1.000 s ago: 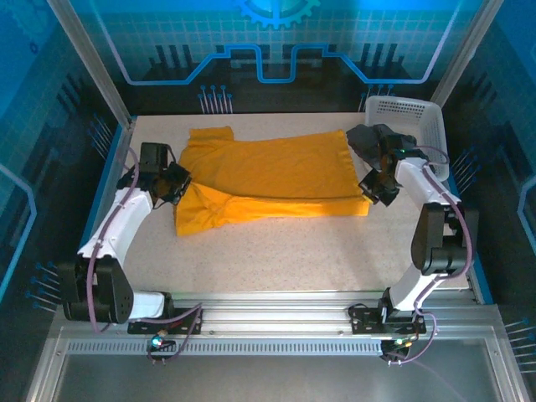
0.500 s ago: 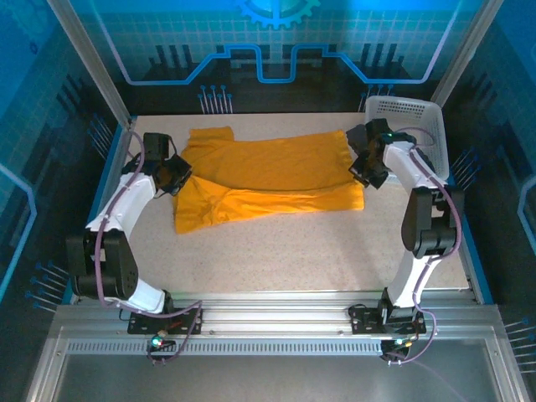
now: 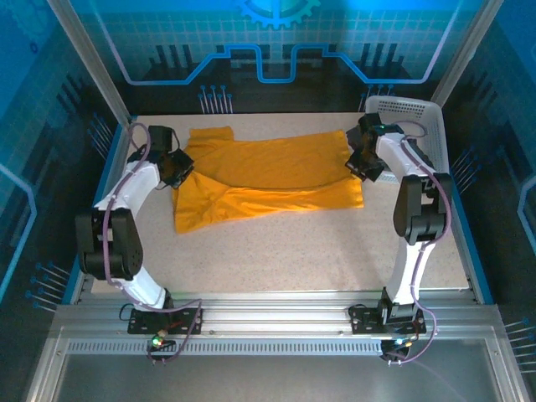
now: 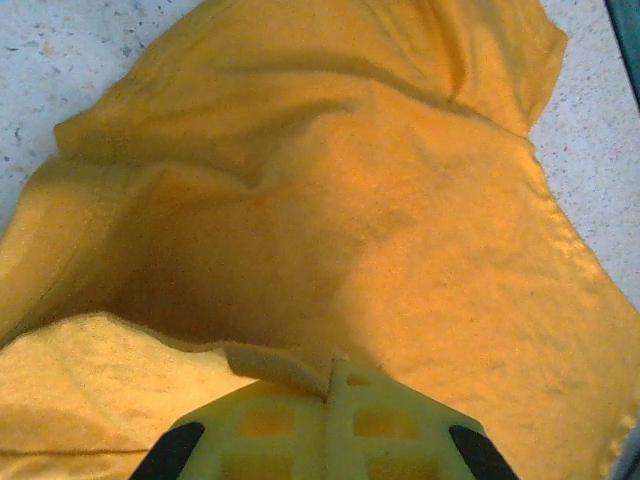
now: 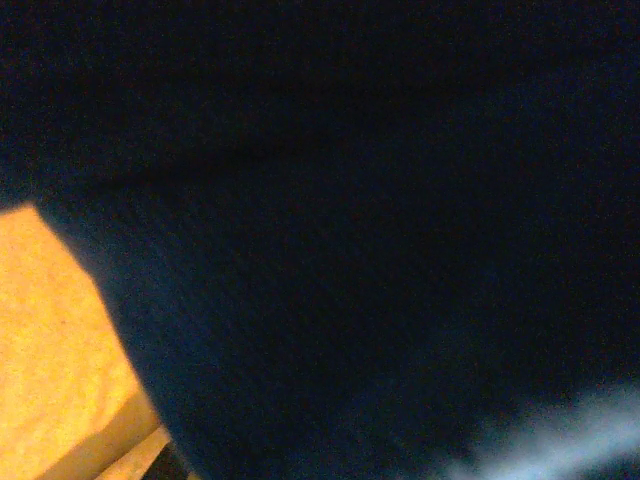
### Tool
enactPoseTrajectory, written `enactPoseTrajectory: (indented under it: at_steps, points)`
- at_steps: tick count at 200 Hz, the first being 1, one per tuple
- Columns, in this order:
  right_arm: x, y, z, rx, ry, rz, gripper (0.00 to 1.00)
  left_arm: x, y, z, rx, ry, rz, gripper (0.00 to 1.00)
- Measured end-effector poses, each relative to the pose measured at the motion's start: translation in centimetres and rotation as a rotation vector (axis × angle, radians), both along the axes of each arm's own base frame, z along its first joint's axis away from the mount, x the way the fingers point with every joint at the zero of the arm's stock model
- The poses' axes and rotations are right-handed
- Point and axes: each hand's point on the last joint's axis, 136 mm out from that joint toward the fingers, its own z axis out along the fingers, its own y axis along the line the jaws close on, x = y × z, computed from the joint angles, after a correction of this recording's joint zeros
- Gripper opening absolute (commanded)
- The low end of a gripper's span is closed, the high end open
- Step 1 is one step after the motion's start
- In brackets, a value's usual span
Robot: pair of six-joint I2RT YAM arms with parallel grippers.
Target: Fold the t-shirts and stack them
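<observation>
The orange t-shirt (image 3: pixel 276 172) lies spread across the upper middle of the table (image 3: pixel 293 251), with a fold line running along its length and its near layer crumpled toward the lower left. The left gripper (image 4: pixel 330 372) is closed on the shirt's left edge, and the left wrist view shows a ridge of orange cloth pinched between its fingers. The right gripper (image 3: pixel 362 165) sits at the shirt's right edge, closed on the cloth there, though the pinch itself is hidden. Dark charcoal t-shirt (image 5: pixel 350 200) fabric covers most of the right wrist view, with orange in the lower left corner. The white lattice basket (image 3: pixel 419 117) stands at the upper right of the table.

Compared with a second ago, both grippers have moved toward the top of the frame. The right one has gone further, from beside the shirt's lower right corner to just left of the basket's lower left corner. The shirt's near edge and fold line have shifted up with them.
</observation>
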Motion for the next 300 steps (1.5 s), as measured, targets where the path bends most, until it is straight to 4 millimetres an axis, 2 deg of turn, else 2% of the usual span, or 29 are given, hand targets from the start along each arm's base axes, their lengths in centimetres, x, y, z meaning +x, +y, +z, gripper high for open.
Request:
enactPoseTrajectory:
  at_steps: [4, 7, 21, 34, 56, 66, 90, 108, 122, 134, 147, 161, 176, 190, 223, 263, 300]
  points:
    - [0.1, 0.0, 0.0, -0.001, 0.001, 0.003, 0.13, 0.2, 0.0, -0.1, 0.000, 0.001, -0.004, 0.00]
    - [0.2, 0.0, 0.0, -0.001, 0.000, 0.005, 0.18, 0.3, -0.1, -0.2, 0.002, 0.004, -0.010, 0.04]
    - [0.8, 0.1, 0.2, -0.003, -0.005, 0.022, 0.35, 1.2, -0.1, -0.7, 0.006, 0.017, -0.029, 0.30]
    - [1.1, 0.2, 0.6, -0.008, -0.016, 0.046, 0.45, 1.8, -0.1, -0.8, 0.014, 0.023, -0.044, 0.45]
    - [1.3, 0.3, 1.5, -0.016, -0.037, 0.088, 0.53, 1.5, 0.2, -0.6, 0.028, 0.037, -0.055, 0.57]
    - [1.2, 0.3, 2.0, -0.019, -0.046, 0.099, 0.54, 1.1, 0.5, -0.5, 0.039, 0.048, -0.057, 0.58]
    - [-0.4, 0.3, 3.9, -0.020, -0.086, 0.124, 0.54, -1.3, 0.8, 0.0, 0.061, 0.070, -0.047, 0.53]
    - [-3.2, 0.1, 5.1, -0.019, -0.110, 0.134, 0.54, -5.3, 0.9, 0.0, 0.061, 0.098, -0.017, 0.49]
    - [-5.7, 0.1, 5.0, -0.007, -0.123, 0.140, 0.56, -8.7, 0.8, -0.7, 0.050, 0.130, 0.010, 0.47]
    - [-8.1, 0.3, 3.9, 0.023, -0.118, 0.146, 0.56, -11.4, 0.8, -2.3, 0.029, 0.178, 0.039, 0.47]
    - [-10.3, 0.5, 1.6, 0.084, -0.098, 0.134, 0.55, -13.9, 0.8, -4.5, -0.009, 0.241, 0.079, 0.47]
    - [-12.0, 0.2, -1.3, 0.145, -0.055, 0.095, 0.55, -16.3, 0.8, -7.1, -0.052, 0.322, 0.125, 0.48]
    - [-13.1, -0.2, -3.6, 0.186, -0.015, 0.058, 0.55, -17.9, 0.7, -8.7, -0.086, 0.380, 0.160, 0.47]
    - [-12.9, -0.3, -4.3, 0.210, -0.016, 0.046, 0.55, -18.2, 0.5, -9.3, -0.106, 0.398, 0.179, 0.47]
    - [-10.8, 0.1, -4.9, 0.238, -0.069, 0.054, 0.54, -17.1, 0.8, -9.9, -0.112, 0.381, 0.207, 0.42]
    - [-9.7, 0.1, -6.1, 0.248, -0.071, 0.025, 0.50, -15.0, 1.6, -10.9, -0.113, 0.337, 0.242, 0.23]
    - [-7.7, -0.4, -6.0, 0.226, -0.086, 0.003, 0.46, -13.2, 1.9, -11.3, -0.106, 0.313, 0.239, 0.05]
